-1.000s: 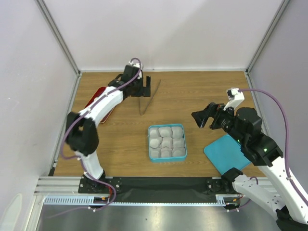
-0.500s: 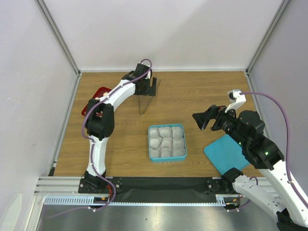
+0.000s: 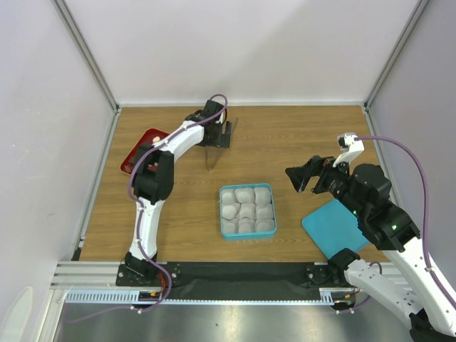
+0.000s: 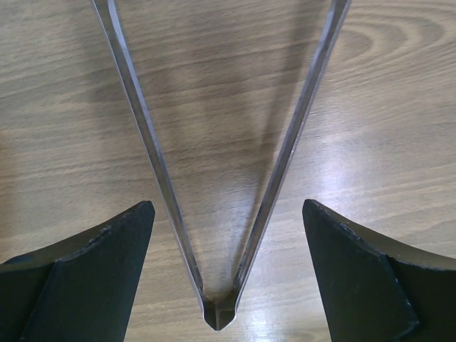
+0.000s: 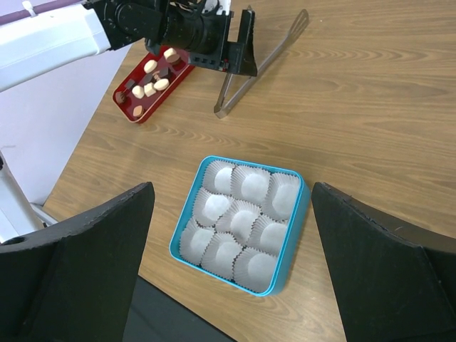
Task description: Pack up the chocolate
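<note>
Shifted right over the last sec, the left arm has uncovered part of a shallow red oblong tray (image 5: 134, 114). It has brought the left hand (image 4: 226, 206) to the far side of the wooden tabletop (image 3: 299, 135). That hand is released, its dark fingers (image 4: 78, 278) spread either side of the hinged end of thin V-shaped metal tongs (image 4: 217, 313), not touching them. The tong tips are cut off at the top of the wrist view. The chocolate (image 5: 151, 88), small dark-brown and cream pieces, lies in the red tray at far left. From overhead the pieces are too small to make out, and the arm hides part of the tray. A square teal box (image 3: 246, 186) at mid-tabletop holds nine white crinkled paper cups (image 5: 239, 217), 3 rows of 3. A flat teal lid (image 3: 331, 224) lies to its right, one corner under the right arm. The right hand (image 5: 233, 187) hangs released over the tabletop right of the box, its fingers wide apart and cropped at the frame's bottom corners.
</note>
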{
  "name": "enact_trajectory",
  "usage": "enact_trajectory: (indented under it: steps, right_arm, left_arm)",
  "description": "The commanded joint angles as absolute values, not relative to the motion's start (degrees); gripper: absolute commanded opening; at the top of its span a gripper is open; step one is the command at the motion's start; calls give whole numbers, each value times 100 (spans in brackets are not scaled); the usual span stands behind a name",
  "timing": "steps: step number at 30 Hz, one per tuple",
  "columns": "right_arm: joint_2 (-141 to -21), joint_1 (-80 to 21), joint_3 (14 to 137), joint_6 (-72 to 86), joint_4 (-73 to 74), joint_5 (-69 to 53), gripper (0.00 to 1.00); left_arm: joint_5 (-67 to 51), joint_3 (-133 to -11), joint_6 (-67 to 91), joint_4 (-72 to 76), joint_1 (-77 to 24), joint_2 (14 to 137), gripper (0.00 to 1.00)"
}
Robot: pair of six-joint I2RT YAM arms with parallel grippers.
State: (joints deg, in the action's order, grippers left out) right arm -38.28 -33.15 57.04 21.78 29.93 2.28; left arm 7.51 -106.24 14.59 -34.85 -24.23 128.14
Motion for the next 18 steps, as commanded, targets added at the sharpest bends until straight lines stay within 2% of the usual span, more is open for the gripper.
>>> enact_trajectory:
  steps: [1, 18]
  right_arm:
    - [-3762, -3287, 5739, 2083, 2786, 264, 100]
    - [-3533, -3278, 5669, 1942, 2830, 483, 100]
  left_arm:
    - [958, -10758, 1529, -3393, -2391, 12911, 91]
    - [1090, -10907, 1380, -3516, -2382, 13324, 82]
